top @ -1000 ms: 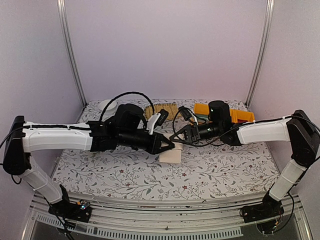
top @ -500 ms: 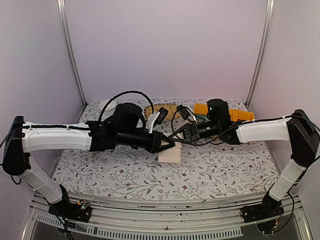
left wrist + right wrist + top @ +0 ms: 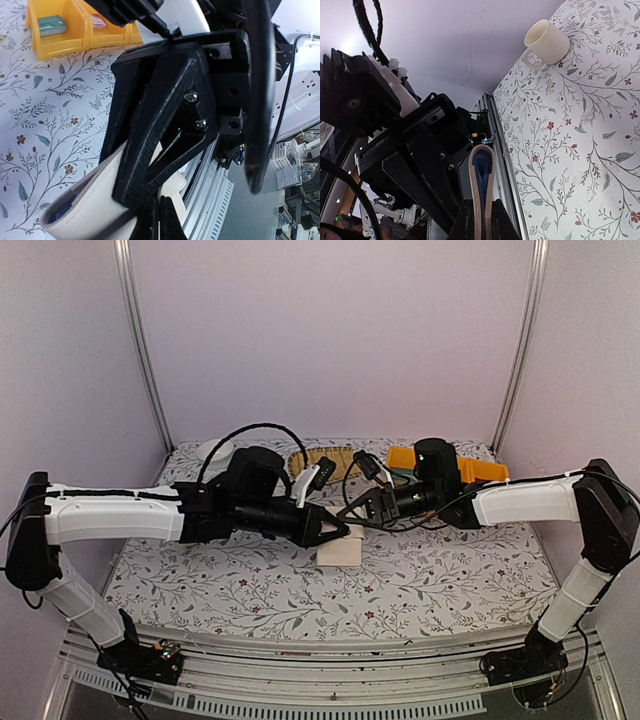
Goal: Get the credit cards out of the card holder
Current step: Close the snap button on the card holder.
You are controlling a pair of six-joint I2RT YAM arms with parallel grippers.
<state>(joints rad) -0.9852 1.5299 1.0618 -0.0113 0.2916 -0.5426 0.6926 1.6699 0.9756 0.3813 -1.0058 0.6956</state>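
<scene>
Gripping holder (image 3: pixel 340 552) from both sides: left gripper (image 3: pixel 154 220) and right gripper (image 3: pixel 479 220) both clamped tight on it, blue card (image 3: pixel 479 167) inside.

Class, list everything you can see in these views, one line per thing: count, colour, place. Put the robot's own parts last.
card holder: one, beige, middle of the table, gripped by both arms
credit card: one showing, blue, inside the card holder; any other is hidden
bins: one row, yellow, back right, small items inside
mug: one, cream, left side
woven mat: one, straw-coloured, back middle
tablecloth: one, white with floral print, over the table
left gripper: one, black, fingers shut on the card holder
right gripper: one, black, fingers shut on the card holder
</scene>
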